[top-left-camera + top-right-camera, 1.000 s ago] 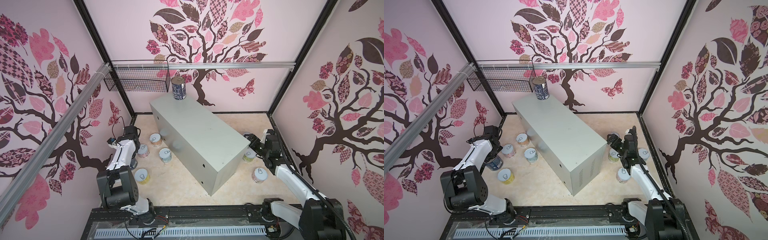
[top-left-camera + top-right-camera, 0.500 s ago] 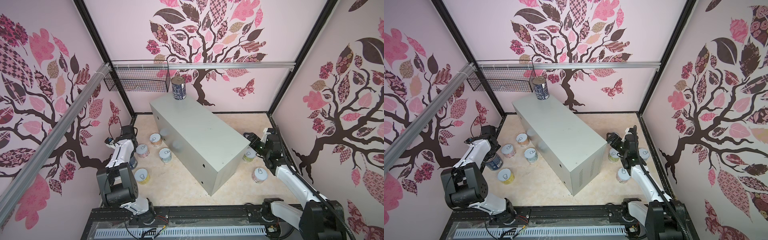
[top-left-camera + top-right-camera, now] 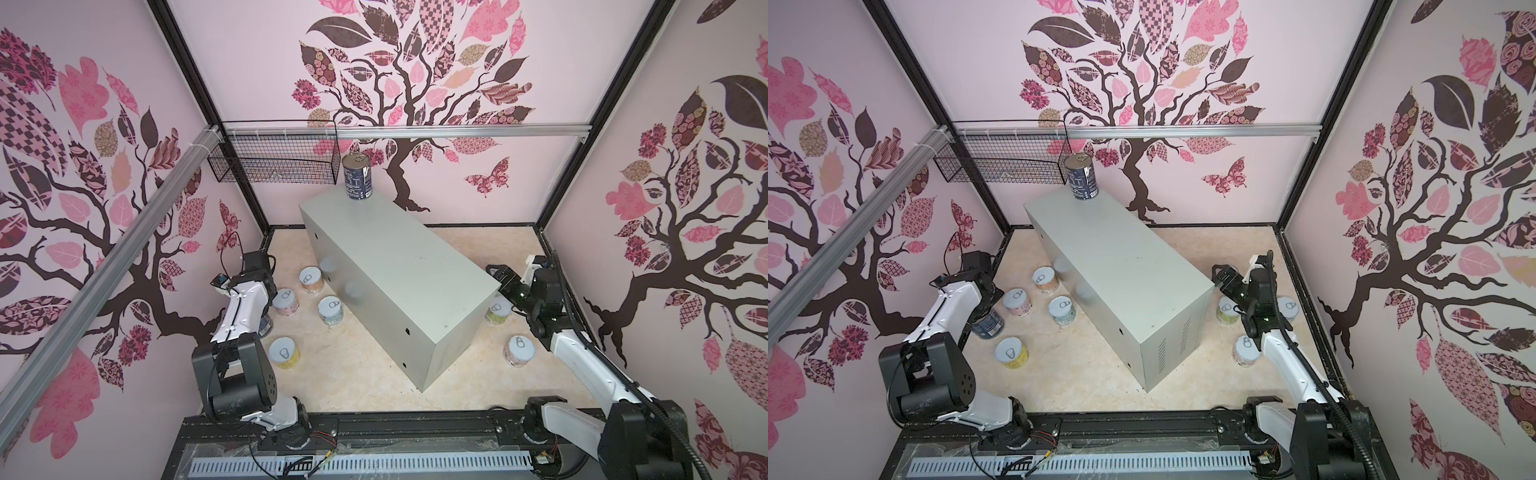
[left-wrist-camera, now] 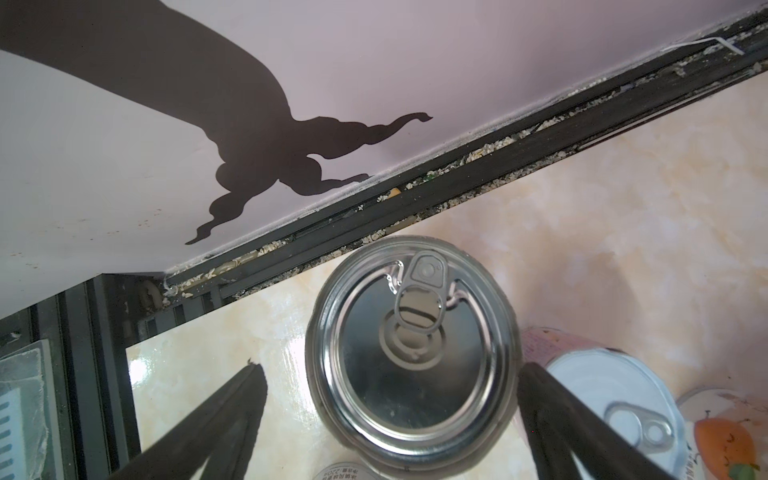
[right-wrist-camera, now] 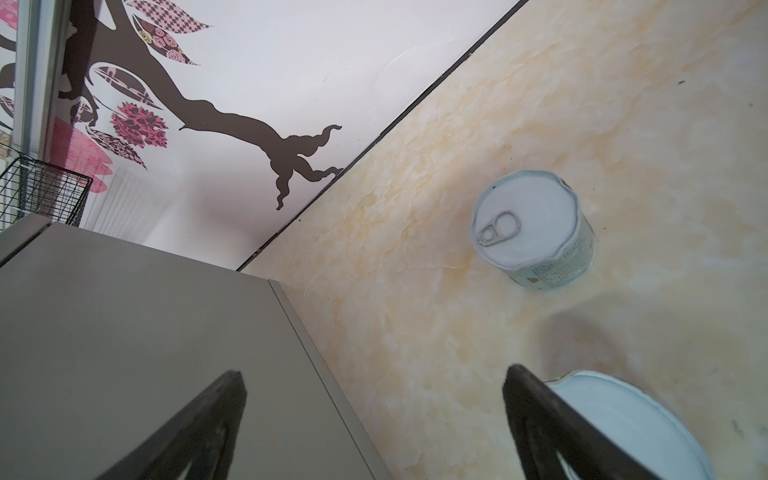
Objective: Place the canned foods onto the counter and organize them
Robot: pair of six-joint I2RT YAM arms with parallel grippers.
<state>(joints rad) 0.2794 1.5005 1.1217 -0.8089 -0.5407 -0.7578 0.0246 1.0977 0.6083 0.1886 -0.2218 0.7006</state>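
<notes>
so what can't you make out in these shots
- left gripper: hidden under the left arm in both top views; the wrist view shows only fingertips
- tall can: label mostly covered by that arm in both top views
- short can: cut off by the right wrist view's edge
- another can: half hidden behind the right arm in a top view
- labels: too small to read in top views

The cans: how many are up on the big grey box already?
One tall dark-blue can stands on the pale grey-green metal box: done. In hand: the left hand is open over the second tall dark-blue can on the floor, not gripping yet. Left: the short white-lidded cans, all on the floor; the right hand is open and empty.
</notes>
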